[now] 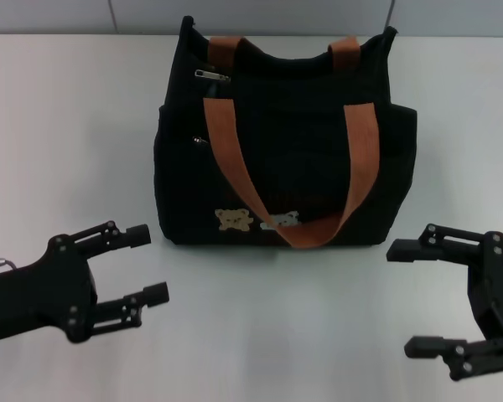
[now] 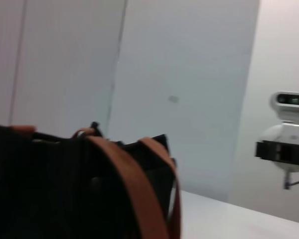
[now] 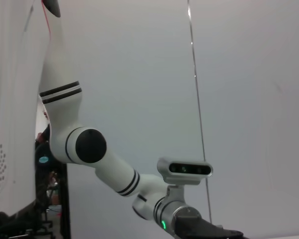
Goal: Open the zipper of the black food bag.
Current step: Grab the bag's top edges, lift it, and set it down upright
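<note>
Zipper: black top-rim zipper (image 1: pixel 260 59), flat silver pull (image 1: pixel 211 75) far left on boxy black food bag (image 1: pixel 285 167).
Left gripper (image 1: pixel 145 266): wide open, empty; we should pinch that pull.
Right gripper (image 1: pixel 409 299): wide open, empty; we should brace the bag.

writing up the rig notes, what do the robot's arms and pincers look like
Both pincers, left and right, are matte black with two slim bolted fingers on chunky black bodies. The right wrist view shows the left arm glossy white with black bands, a black joint cap and a green light.

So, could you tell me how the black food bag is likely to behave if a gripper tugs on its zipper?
The black food bag looks like soft fabric, so its rim would probably give. Nothing holds it, so it may slide. Both the left gripper and right gripper hang open, clear of it.
</note>
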